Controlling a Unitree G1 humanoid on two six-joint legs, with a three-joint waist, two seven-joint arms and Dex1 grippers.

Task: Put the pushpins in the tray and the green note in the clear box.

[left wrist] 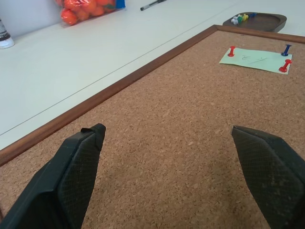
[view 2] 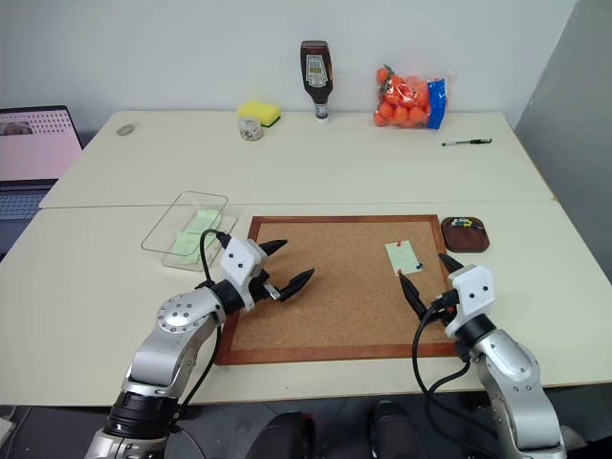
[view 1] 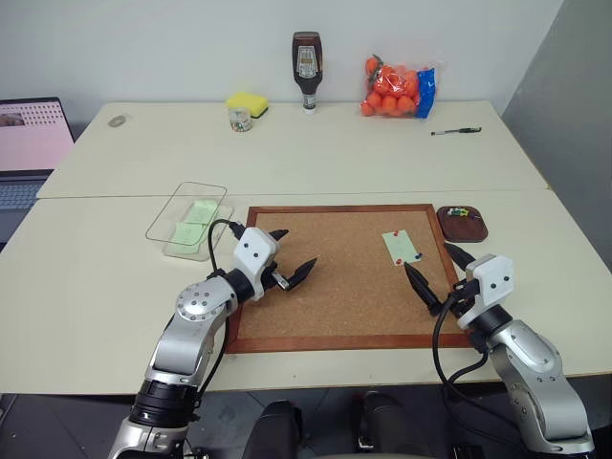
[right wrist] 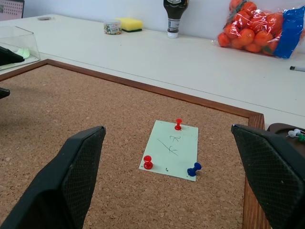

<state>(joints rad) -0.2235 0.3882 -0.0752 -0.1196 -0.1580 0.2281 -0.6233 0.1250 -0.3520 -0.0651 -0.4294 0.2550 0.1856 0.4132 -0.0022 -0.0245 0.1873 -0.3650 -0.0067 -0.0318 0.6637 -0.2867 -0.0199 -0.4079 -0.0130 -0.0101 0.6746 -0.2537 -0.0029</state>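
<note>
The green note (right wrist: 170,149) lies on the corkboard (view 1: 335,287) near its far right corner, held by two red pushpins (right wrist: 178,124) and a blue one (right wrist: 194,169). Just right of the board sits the dark brown tray (view 1: 463,224) with several coloured pins in it. The clear box (view 1: 188,220) stands off the board's far left corner and has pale green paper slips inside. My left gripper (view 1: 295,251) hovers open over the board's left part, empty. My right gripper (view 1: 427,256) is open and empty, just near of the note.
Along the table's back stand a yellow sponge (view 1: 248,101), a small jar (view 1: 240,119), a brown sauce bottle (view 1: 307,72) and a bag of oranges (view 1: 397,88). A pen (view 1: 456,131) lies at the far right. A laptop (view 1: 29,143) sits at the left edge.
</note>
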